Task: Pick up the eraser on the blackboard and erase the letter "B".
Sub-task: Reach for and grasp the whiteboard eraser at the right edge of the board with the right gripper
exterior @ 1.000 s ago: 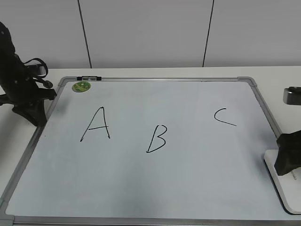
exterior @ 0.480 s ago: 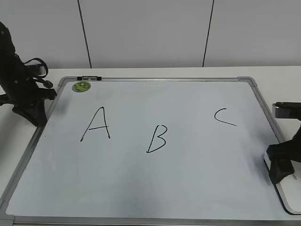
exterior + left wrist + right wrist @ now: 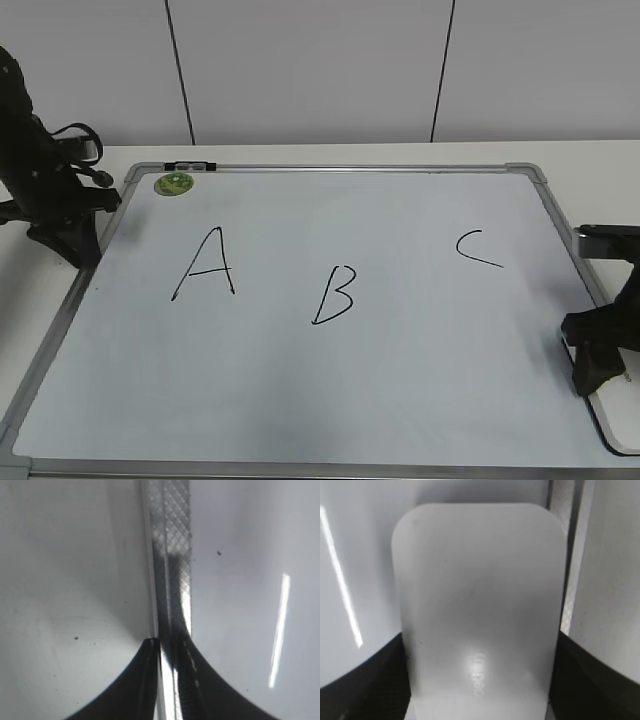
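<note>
Lying flat across the table (image 3: 300,155), filling most of the scene: the blackboard (image 3: 400,380), a glossy white sheet inside a thin grey metal frame with rounded corner caps. Sitting near the far left corner: a small round green sticker (image 3: 173,184), just beside a short black-and-white clip (image 3: 189,166) on the far frame edge. Running left to right in black marker: the "A" (image 3: 203,265), the slanted letter "B" (image 3: 334,294) around the middle, the "C" (image 3: 476,248) toward the right, all well apart from both arms.

Resting at the near right edge, beside the frame: the eraser (image 3: 477,615), a flat, smooth white block with rounded corners and faint grey lettering, dark along its rim. Straddling it on both long sides: the right gripper (image 3: 598,355), dark fingers (image 3: 365,670) flanking the plastic, closing around the block.

Parking at the far left over the textured frame strip: the left gripper (image 3: 160,645), tips pressing almost together, the frame edge between
</note>
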`<state>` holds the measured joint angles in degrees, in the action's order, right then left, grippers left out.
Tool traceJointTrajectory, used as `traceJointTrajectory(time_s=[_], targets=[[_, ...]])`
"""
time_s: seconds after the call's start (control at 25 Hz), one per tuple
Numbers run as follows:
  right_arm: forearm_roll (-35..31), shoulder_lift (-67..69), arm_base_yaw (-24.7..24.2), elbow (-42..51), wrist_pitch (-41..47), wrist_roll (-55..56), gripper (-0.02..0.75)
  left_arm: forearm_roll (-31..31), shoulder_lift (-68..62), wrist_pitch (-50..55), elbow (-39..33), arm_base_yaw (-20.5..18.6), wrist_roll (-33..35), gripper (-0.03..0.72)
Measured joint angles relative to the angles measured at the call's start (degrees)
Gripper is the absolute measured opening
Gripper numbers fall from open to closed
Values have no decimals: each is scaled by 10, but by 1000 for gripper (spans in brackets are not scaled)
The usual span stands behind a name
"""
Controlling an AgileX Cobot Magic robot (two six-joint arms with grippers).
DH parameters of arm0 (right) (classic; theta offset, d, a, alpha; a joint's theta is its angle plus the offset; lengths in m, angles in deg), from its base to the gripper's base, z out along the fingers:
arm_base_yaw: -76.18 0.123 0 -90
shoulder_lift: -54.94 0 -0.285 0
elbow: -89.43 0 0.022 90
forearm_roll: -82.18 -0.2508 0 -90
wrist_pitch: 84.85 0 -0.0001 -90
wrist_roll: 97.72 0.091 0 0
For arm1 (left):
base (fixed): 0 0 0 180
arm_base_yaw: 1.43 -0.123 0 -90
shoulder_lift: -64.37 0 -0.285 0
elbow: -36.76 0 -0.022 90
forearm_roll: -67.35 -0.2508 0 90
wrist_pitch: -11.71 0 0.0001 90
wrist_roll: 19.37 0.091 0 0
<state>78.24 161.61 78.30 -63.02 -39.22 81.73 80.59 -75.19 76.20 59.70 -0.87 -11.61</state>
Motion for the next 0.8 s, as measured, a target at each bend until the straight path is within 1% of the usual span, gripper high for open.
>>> traceJointTrajectory(time_s=[0.16, 0.68, 0.8], targets=[[0, 0, 0, 0, 0, 0, 533, 0, 0, 0, 0, 0, 0, 116], [0, 1, 0, -2, 12, 0, 531, 6, 0, 0, 0, 0, 0, 123], [-10, 1, 0, -5, 14, 0, 531, 6, 0, 0, 0, 0, 0, 125]])
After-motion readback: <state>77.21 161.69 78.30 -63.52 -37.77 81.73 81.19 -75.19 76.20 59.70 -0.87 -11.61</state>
